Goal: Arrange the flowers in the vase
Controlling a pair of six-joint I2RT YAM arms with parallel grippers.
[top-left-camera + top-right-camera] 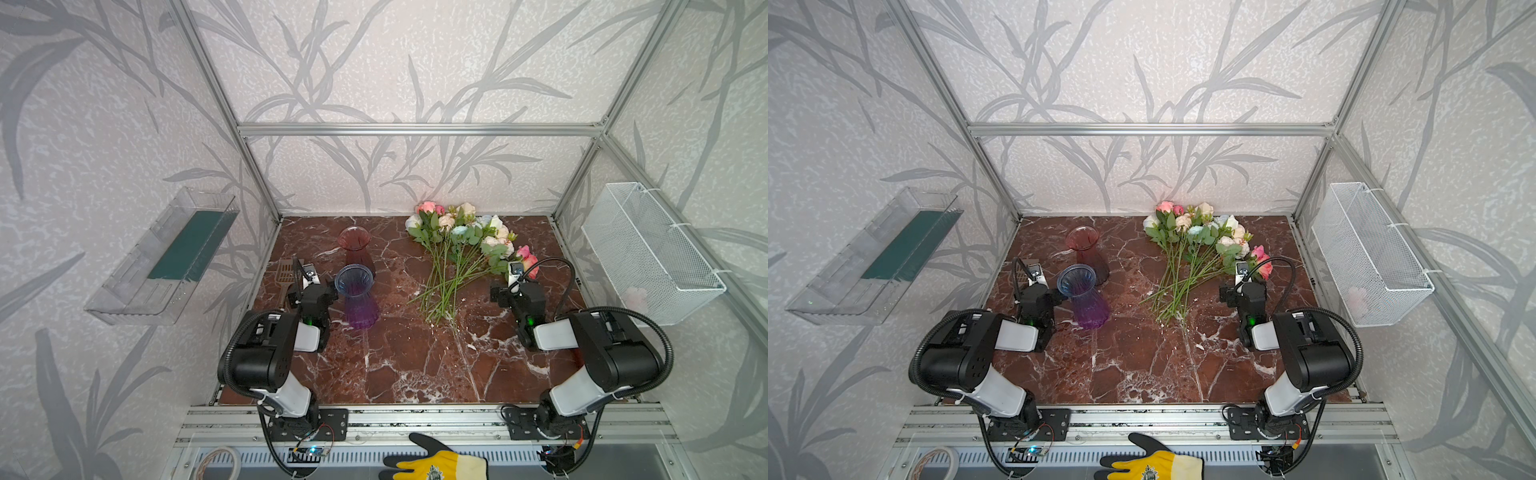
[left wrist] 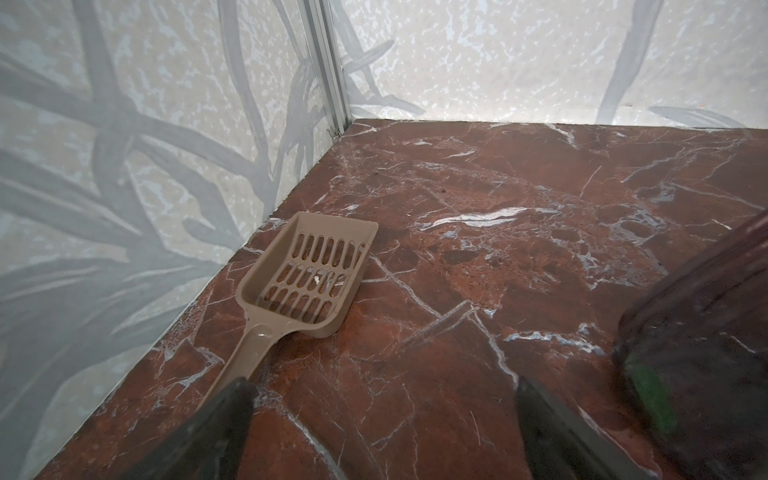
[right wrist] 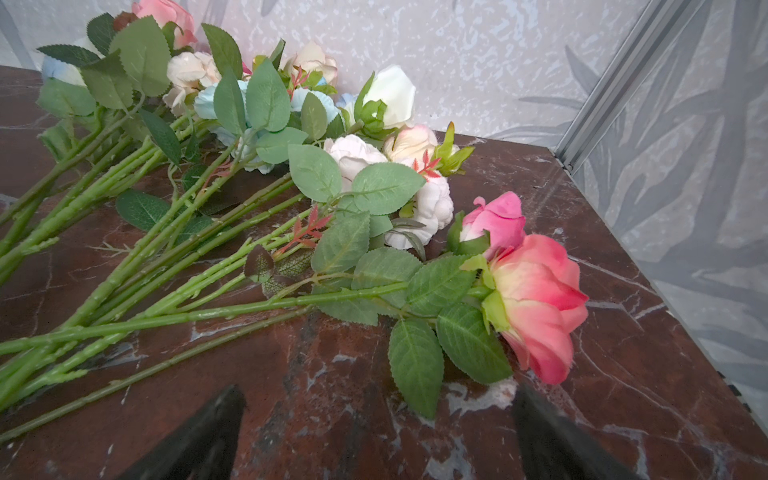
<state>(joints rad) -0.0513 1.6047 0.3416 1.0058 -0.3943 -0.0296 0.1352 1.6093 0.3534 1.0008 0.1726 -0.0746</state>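
Loosely fanned long-stemmed flowers (image 1: 457, 253), ribbed translucent flared vase (image 1: 359, 303), veined marble tabletop (image 1: 415, 365)

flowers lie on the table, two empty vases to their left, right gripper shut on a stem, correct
No: the right gripper is open, holding nothing, as the right wrist view shows. The flowers do lie on the table, with the red vase and purple vase empty to their left.
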